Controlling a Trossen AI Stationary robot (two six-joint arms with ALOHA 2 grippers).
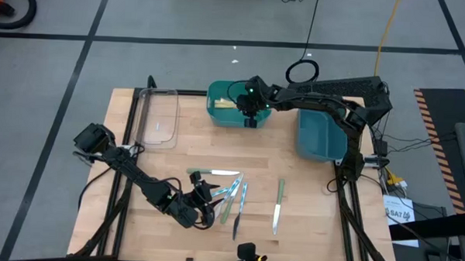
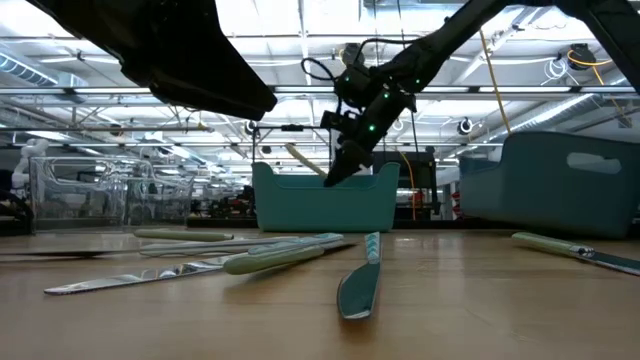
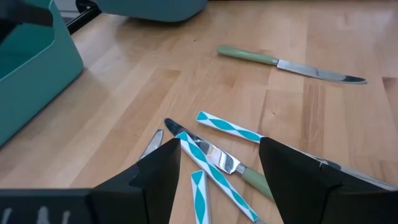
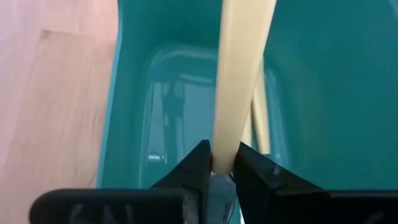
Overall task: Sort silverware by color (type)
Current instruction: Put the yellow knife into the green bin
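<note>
While the right pincer (image 4: 222,163) hangs over the teal bin (image 1: 217,114), it is clenched on a yellow-handled utensil (image 4: 239,81), whose metal end points down into the bin's interior; another yellow handle (image 4: 261,121) already lies on the bin floor beneath it. Judging by this, the step in hand is dropping a yellow piece with its like, so the next move calls for easing the fingers apart once the handle is low enough inside the walls, then lifting clear.

Near the front edge of the desk (image 1: 308,187), well apart from the teal bin, the left pincer (image 3: 217,180) hovers released just above a loose cluster of silverware: blue-patterned handles (image 3: 227,126) and a green-handled knife (image 3: 217,160) crossing one another. A separate green-handled knife (image 1: 277,206) lies alone to the side of that cluster, nearer the blue bin (image 1: 319,133). A clear tray (image 1: 158,116) sits beside the teal bin, on the side away from the blue bin. Picking one piece from the overlapping pile will need a careful, single-handle grasp
</note>
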